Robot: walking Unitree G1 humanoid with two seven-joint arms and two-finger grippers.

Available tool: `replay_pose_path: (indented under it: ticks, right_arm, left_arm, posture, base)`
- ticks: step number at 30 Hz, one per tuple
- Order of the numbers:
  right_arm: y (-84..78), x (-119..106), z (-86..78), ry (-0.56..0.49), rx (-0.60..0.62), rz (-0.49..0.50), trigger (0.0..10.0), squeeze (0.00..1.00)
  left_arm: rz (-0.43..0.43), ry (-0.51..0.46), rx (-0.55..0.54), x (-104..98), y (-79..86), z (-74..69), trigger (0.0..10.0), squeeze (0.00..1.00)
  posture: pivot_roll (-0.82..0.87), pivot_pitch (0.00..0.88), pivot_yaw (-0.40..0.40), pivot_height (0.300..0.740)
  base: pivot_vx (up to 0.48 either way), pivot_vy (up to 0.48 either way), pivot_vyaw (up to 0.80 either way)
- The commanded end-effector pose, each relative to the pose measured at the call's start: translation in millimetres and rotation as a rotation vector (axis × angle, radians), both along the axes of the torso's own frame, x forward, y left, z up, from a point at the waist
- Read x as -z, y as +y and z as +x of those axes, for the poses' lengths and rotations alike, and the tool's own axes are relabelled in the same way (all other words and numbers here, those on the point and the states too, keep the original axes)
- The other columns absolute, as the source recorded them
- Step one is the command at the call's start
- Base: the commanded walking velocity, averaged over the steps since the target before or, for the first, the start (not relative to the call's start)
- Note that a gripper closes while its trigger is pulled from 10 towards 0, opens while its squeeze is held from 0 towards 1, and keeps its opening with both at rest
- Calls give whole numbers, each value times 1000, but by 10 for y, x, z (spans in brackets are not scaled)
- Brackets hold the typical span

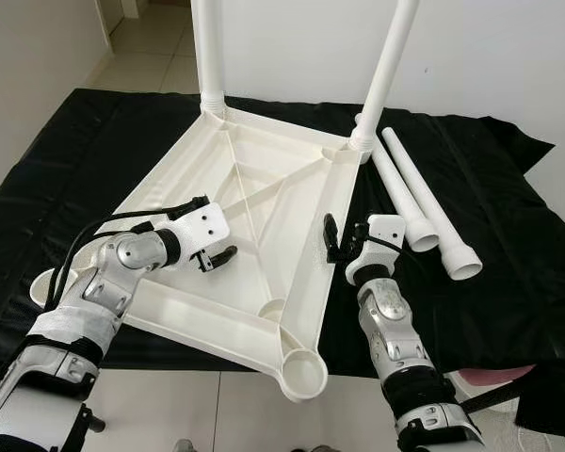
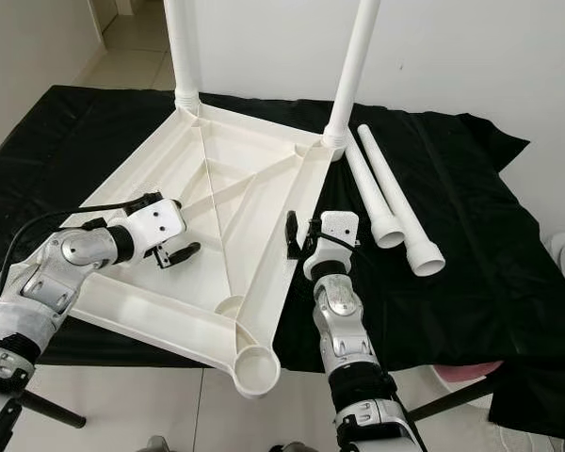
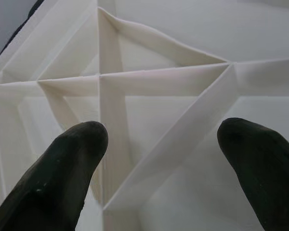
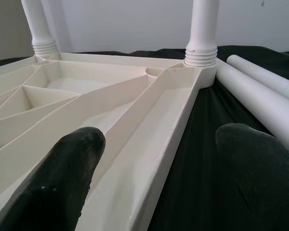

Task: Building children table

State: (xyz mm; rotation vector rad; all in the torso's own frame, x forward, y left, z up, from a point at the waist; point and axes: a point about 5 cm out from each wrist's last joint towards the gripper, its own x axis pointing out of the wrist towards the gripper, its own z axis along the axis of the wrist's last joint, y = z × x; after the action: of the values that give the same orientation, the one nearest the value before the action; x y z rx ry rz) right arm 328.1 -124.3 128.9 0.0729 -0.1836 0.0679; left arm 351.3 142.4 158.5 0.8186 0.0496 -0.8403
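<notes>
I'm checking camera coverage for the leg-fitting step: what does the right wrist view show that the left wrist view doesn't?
Right wrist view: the two fitted legs standing in the far corner sockets, the two loose legs lying on the black cloth, and the table's outer rim, seen between the open right gripper.

Left wrist view: the crossing inner ribs close up, under the open left gripper.

Both: the upturned white tabletop and two spread black fingers.

Head eyes look down on the upturned tabletop (image 1: pixel 254 202); both wrist cameras view its ribs close, low.
</notes>
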Motion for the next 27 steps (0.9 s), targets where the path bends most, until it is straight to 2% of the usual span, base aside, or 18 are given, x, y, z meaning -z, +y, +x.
replay_pose_path:
  ticks: [1,4,7,9,15,20,24,26,27]
  right_arm:
    - [11,21,-18,8,0,-3,10000,0]
    - [11,23,-22,8,0,-5,10000,0]
    - [11,23,-29,8,2,-3,10000,0]
    - [11,23,-37,8,3,-2,10000,0]
    - [9,25,-44,9,5,-2,10000,0]
    - [-1,26,-55,10,13,-2,10000,0]
    - [-6,26,-62,10,17,0,10000,0]
    - [-6,26,-62,10,17,0,10000,0]
    - [-7,29,-65,10,19,0,10000,0]
  left_arm:
    - [4,8,37,-7,-38,5,10000,0]
    - [-6,31,84,-7,-85,0,10000,0]
    - [-46,107,157,24,-154,-42,10000,0]
    - [-36,145,195,61,-170,-57,10000,0]
    - [-25,169,218,83,-172,-57,10000,0]
    - [38,169,154,114,-104,59,10000,0]
    - [42,152,69,87,-58,161,10000,0]
    - [42,152,69,87,-58,161,10000,0]
    - [18,149,37,54,-48,201,10000,0]
  posture:
    - [28,45,-28,740]
    - [26,45,-27,740]
    - [21,47,-22,740]
    - [18,51,-19,740]
    - [16,53,-17,740]
    - [10,60,-8,740]
    - [6,62,-4,740]
    - [6,62,-4,740]
    - [5,63,-3,740]
  base:
    - [0,0,0]
    - [0,0,0]
    - [0,0,0]
    - [0,0,0]
    - [0,0,0]
    - [0,0,0]
    - [0,0,0]
    - [0,0,0]
    - [0,0,0]
